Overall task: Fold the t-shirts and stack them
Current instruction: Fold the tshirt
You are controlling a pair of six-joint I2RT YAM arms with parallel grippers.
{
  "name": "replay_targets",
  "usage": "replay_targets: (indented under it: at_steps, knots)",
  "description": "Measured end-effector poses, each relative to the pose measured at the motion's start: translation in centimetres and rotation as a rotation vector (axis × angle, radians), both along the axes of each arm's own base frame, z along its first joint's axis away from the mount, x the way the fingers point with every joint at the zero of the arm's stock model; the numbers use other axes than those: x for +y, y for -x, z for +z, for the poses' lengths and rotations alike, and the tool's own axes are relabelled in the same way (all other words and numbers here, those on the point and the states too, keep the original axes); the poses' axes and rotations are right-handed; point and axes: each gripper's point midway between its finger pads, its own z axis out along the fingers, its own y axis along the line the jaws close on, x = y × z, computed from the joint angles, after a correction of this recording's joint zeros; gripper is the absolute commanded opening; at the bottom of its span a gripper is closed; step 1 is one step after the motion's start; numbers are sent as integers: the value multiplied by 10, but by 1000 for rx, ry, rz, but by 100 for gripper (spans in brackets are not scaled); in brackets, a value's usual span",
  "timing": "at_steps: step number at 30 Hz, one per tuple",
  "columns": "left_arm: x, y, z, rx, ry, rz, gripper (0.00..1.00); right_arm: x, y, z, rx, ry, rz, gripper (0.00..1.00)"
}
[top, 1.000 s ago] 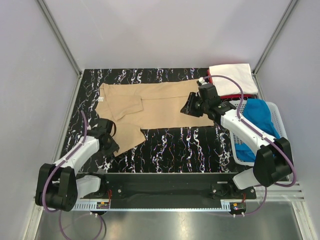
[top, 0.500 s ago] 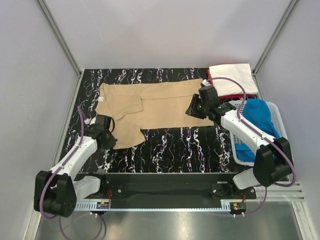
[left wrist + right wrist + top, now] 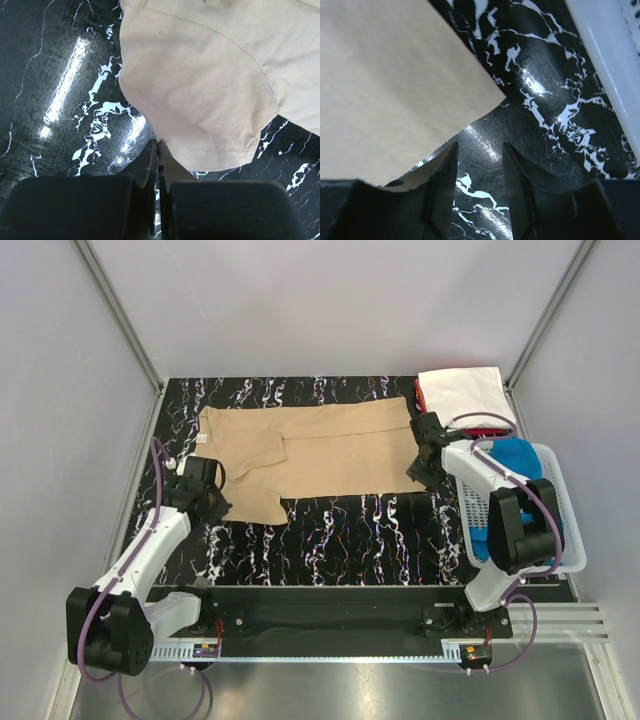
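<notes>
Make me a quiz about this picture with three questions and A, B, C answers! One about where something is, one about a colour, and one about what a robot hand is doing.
1. Where is the blue shirt?
A. in the middle of the table
B. in the white basket
C. hanging on the wall

2. What colour is the spread-out shirt on the table?
A. green
B. red
C. tan

3. What are the fingers of the right gripper doing?
A. standing open by the shirt's corner
B. shut on the basket
C. shut on the blue shirt

Answers:
1 B, because the blue cloth sits inside the basket's white walls.
2 C, because the shirt lying flat on the black table is tan.
3 A, because the wrist view shows a gap of bare table between the two fingers.
</notes>
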Motion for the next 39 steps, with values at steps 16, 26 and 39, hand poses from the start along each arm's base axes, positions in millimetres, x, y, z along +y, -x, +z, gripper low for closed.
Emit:
replay_targets:
  at_steps: [16,26,39]
  knots:
    - [0,-11,26,-108,33,-37,0,-10,-5,-25,15,-23,-438,48]
    - [-5,-13,28,-122,56,-52,0,-7,-11,-55,53,-16,-500,46]
    - [-4,-17,29,-126,63,-45,0,-10,-16,-56,21,-12,-516,0]
